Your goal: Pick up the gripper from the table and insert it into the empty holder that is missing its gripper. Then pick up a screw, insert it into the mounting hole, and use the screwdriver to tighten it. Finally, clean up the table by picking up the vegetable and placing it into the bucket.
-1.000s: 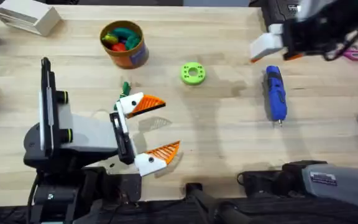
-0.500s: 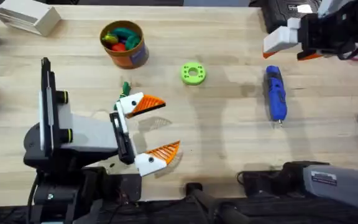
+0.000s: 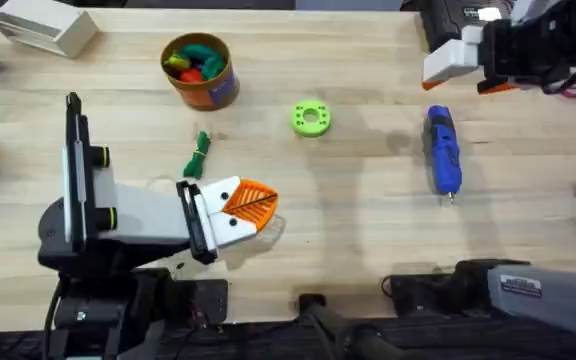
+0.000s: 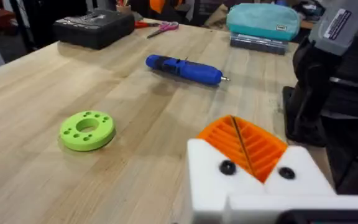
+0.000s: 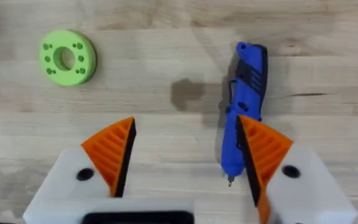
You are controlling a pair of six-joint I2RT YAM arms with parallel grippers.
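I count one blue screwdriver (image 3: 443,149), one bright green ring (image 3: 310,118), one dark-green toy vegetable (image 3: 199,155), one orange bucket (image 3: 199,70) and one white rectangular box (image 3: 43,26) on my bench (image 3: 368,220). Taking the ring as my landmark: the screwdriver lies well to its right, the loose vegetable sits down and to its left, and the bucket stands up and to its left. The bucket holds several toy vegetables in green, red and yellow; I cannot count them.

My left claw (image 3: 251,203) is below and left of the ring, its two orange pads pressed together on nothing. My right claw (image 5: 185,155) hovers above the screwdriver, spread wide and empty, right of the ring.
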